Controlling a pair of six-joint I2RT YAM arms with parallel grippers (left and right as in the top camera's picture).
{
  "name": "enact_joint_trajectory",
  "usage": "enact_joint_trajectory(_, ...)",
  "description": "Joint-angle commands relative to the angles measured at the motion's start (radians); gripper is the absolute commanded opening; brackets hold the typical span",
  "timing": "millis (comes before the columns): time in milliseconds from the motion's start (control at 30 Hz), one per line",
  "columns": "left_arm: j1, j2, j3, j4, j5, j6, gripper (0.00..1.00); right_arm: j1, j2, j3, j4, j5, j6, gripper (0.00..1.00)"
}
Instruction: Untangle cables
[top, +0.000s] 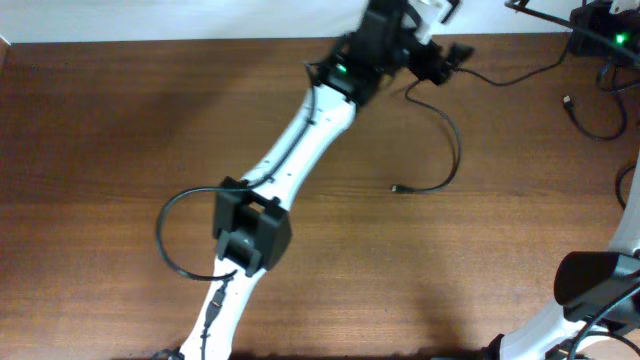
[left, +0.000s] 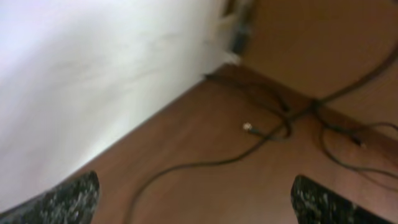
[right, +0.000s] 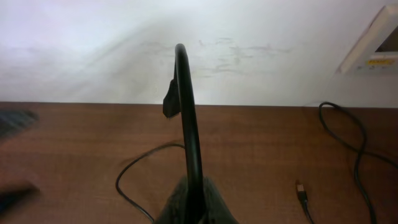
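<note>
Black cable | pinched in right fingers | left fingers apart

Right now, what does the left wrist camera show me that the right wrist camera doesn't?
Only left wrist: the left hand open and empty, a silver plug tip lying ahead of it, and crossed cords further back. Only right wrist: the right hand shut on a black cable that arches upward, plus a white wall box. Both: the brown table, the white wall and loose cords lying on the wood.
</note>
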Motion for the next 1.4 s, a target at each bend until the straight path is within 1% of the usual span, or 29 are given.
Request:
enact_joint_trajectory(0,0.095,-0.161,0.126,-0.140,-0.015,0.031,0.98,0.017,0.053,-0.008,0.019,0.002,-0.040,0.04)
enact_joint_trajectory(100,0.115,-0.220,0.138,-0.253,-0.014,0.068,0.98,0.024,0.128,-0.009,0.123,0.053,-0.034,0.04)
enact_joint_trajectory(167,0.120,-0.252,0.138,-0.310,-0.015,0.098,0.98,0.023,0.178,-0.009,0.238,0.176,0.051,0.04)
enact_joint_trajectory(200,0.124,-0.276,0.138,-0.356,-0.016,0.129,0.98,0.017,0.213,-0.009,0.341,0.276,0.120,0.04)
enact_joint_trajectory(300,0.123,-0.304,0.138,-0.416,-0.042,0.165,0.98,0.009,0.253,-0.009,0.484,0.369,0.184,0.04)
enact_joint_trajectory(400,0.123,-0.315,0.138,-0.467,-0.090,0.183,0.99,0.009,0.305,-0.009,0.589,0.456,0.203,0.04)
enact_joint_trajectory(467,0.124,-0.315,0.138,-0.491,-0.090,0.183,0.98,0.009,0.343,-0.009,0.580,0.465,0.203,0.04)
enact_joint_trajectory(533,0.128,-0.315,0.138,-0.508,-0.091,0.186,0.98,0.010,0.396,-0.009,0.494,0.457,0.204,0.04)
enact_joint_trajectory(600,0.132,-0.316,0.138,-0.508,-0.091,0.187,0.98,0.016,0.446,-0.010,0.384,0.408,0.210,0.04)
enact_joint_trajectory(667,0.132,-0.316,0.138,-0.508,-0.091,0.198,0.98,0.024,0.486,-0.010,0.288,0.363,0.245,0.04)
enact_joint_trajectory(800,0.132,-0.316,0.138,-0.514,-0.090,0.197,0.99,0.035,0.540,-0.010,0.152,0.332,0.278,0.04)
enact_joint_trajectory(867,0.132,-0.316,0.138,-0.525,-0.091,0.198,0.99,0.036,0.542,-0.010,0.111,0.314,0.286,0.04)
enact_joint_trajectory(967,0.132,-0.316,0.138,-0.534,-0.090,0.198,0.98,0.036,0.542,-0.010,0.115,0.287,0.285,0.04)
enact_joint_trajectory(1000,0.132,-0.316,0.138,-0.535,-0.090,0.198,0.99,0.036,0.542,-0.010,0.114,0.283,0.285,0.21)
enact_joint_trajectory(1033,0.132,-0.316,0.138,-0.538,-0.090,0.198,0.98,0.035,0.542,-0.009,0.114,0.269,0.285,0.76)
enact_joint_trajectory(1067,0.132,-0.316,0.138,-0.542,-0.090,0.198,0.98,0.035,0.534,-0.009,0.114,0.222,0.265,0.99)
enact_joint_trajectory(1167,0.132,-0.316,0.138,-0.546,-0.090,0.198,0.98,0.036,0.490,-0.008,0.114,0.146,0.247,0.99)
enact_joint_trajectory(1233,0.132,-0.316,0.138,-0.549,-0.091,0.215,0.98,0.043,0.431,-0.008,0.091,0.090,0.248,0.99)
enact_joint_trajectory(1300,0.132,-0.316,0.138,-0.554,-0.094,0.222,0.98,0.056,0.374,-0.008,0.033,0.076,0.267,0.99)
enact_joint_trajectory(1367,0.132,-0.316,0.138,-0.557,-0.095,0.224,0.98,0.085,0.311,-0.008,-0.088,0.076,0.321,0.99)
